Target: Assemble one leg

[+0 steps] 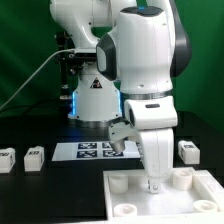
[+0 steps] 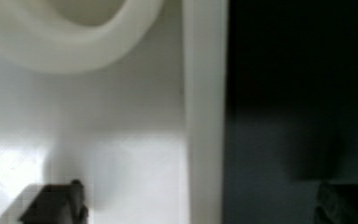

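The large white plate (image 1: pixel 128 196) with round corner sockets lies at the front of the black table. My gripper (image 1: pixel 152 184) is down at the plate, near its middle in the exterior view. In the wrist view the gripper (image 2: pixel 197 206) is open and holds nothing. One dark fingertip (image 2: pixel 51 204) is over the white plate (image 2: pixel 87 130), the other over the black table, and the plate's edge runs between them. A round socket (image 2: pixel 78 25) shows ahead. Two legs (image 1: pixel 8 160) (image 1: pixel 35 157) lie at the exterior view's left. A third leg (image 1: pixel 187 150) lies at its right.
The marker board (image 1: pixel 92 150) lies flat behind the plate, in front of the robot's base (image 1: pixel 95 100). Cables hang at the back left. Black table (image 2: pixel 300 110) shows beside the plate's edge.
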Action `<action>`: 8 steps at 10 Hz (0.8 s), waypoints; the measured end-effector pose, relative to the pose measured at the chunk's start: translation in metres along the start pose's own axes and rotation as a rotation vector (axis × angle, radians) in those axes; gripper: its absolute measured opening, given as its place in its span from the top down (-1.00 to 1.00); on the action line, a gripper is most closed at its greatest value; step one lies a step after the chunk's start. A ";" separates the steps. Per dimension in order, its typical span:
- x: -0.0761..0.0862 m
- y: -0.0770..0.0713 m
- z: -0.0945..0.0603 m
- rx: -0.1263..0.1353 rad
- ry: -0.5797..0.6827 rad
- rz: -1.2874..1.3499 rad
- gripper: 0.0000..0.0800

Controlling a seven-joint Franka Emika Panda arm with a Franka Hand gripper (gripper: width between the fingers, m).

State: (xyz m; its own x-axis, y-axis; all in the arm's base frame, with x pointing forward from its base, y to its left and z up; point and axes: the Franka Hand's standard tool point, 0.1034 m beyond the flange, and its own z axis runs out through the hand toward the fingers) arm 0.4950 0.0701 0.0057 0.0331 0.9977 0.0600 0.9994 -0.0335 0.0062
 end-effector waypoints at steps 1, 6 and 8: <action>0.002 -0.001 -0.002 -0.003 0.000 0.027 -0.62; 0.039 -0.022 -0.047 -0.053 -0.006 0.249 -0.62; 0.064 -0.036 -0.046 -0.071 0.023 0.513 -0.62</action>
State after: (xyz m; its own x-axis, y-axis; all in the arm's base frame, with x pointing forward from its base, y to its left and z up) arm 0.4606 0.1326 0.0548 0.5177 0.8503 0.0949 0.8517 -0.5227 0.0376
